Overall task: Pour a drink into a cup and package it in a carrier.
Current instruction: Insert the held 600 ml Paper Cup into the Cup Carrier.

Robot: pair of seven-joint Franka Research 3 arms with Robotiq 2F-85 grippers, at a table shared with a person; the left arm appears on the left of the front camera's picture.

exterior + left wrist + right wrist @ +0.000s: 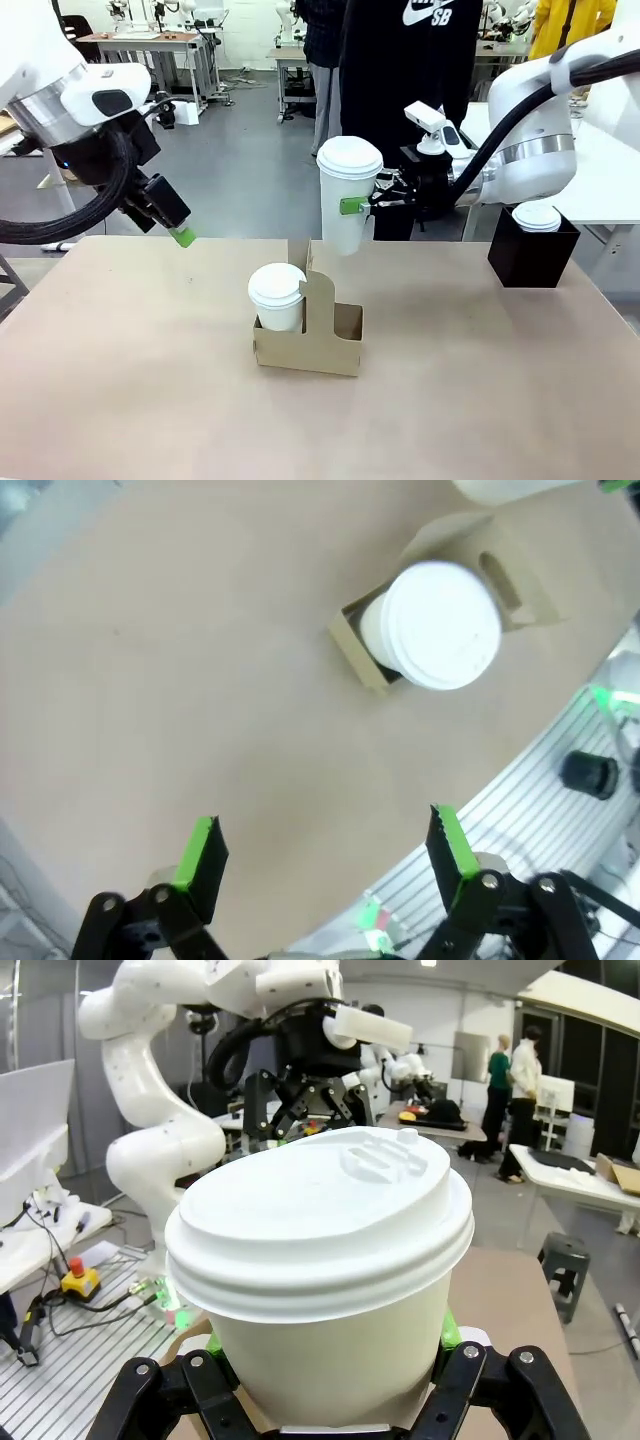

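Note:
My right gripper [352, 207] is shut on a tall white lidded cup [347, 200], holding it upright in the air just behind and above the brown cardboard carrier [335, 352]. In the right wrist view this cup [320, 1260] sits between the green pads of the right gripper [330, 1342]. Another lidded cup [277, 294] stands in the carrier's left slot, beside the upright handle tab. My left gripper [179, 233] hangs open, high at the left. From there, the left gripper [325, 852] looks down on the seated cup [440, 625] and the carrier [352, 645]. The drink is out of view.
A black square box [530, 255] with a white lidded cup [536, 216] in it stands at the table's back right. A person in a dark top [400, 60] stands at the far side. The brown table [150, 380] is bare at front and left.

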